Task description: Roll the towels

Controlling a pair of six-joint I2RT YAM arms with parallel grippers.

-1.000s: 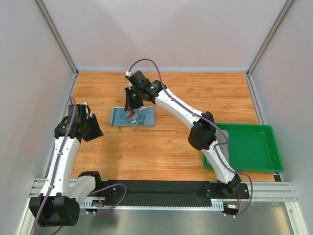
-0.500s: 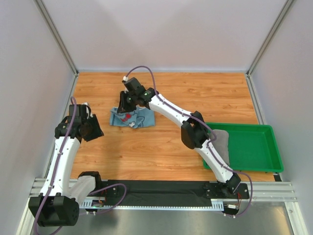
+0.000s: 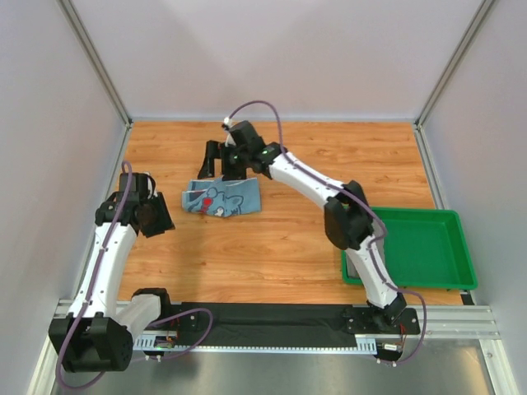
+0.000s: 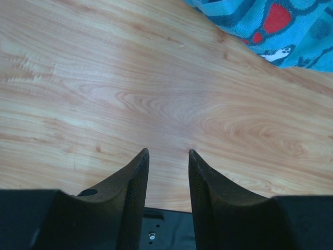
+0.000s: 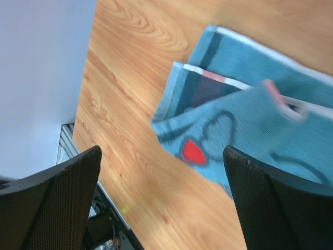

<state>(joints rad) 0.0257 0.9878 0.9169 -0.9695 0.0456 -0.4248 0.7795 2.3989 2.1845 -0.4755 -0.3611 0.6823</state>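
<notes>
We find the blue towel [image 3: 221,199] lying on the table [image 3: 329,156], left of centre and toward the far side. It is loosely folded and rumpled, with one flap doubled over its lower layer, and a dark line drawing and a small red mark [image 5: 193,151] show on the upper layer. The right gripper [image 3: 221,169] hangs over the towel's far edge, and we cannot tell whether it touches the cloth. Its fingers [image 5: 65,187] stand spread wide with nothing gripped between them, and in its wrist view the towel lies in the gap beneath. The left gripper [image 4: 167,153] sits over bare wood, just left of the towel. Its fingers [image 4: 136,174] are parted a little and hold nothing, so we see wood grain and the dark strip at the table's edge through the gap, with a corner of the towel ahead of them at the top right of that view. A green tray [image 3: 449,218] rests at the right side of the table, well apart from the towel
</notes>
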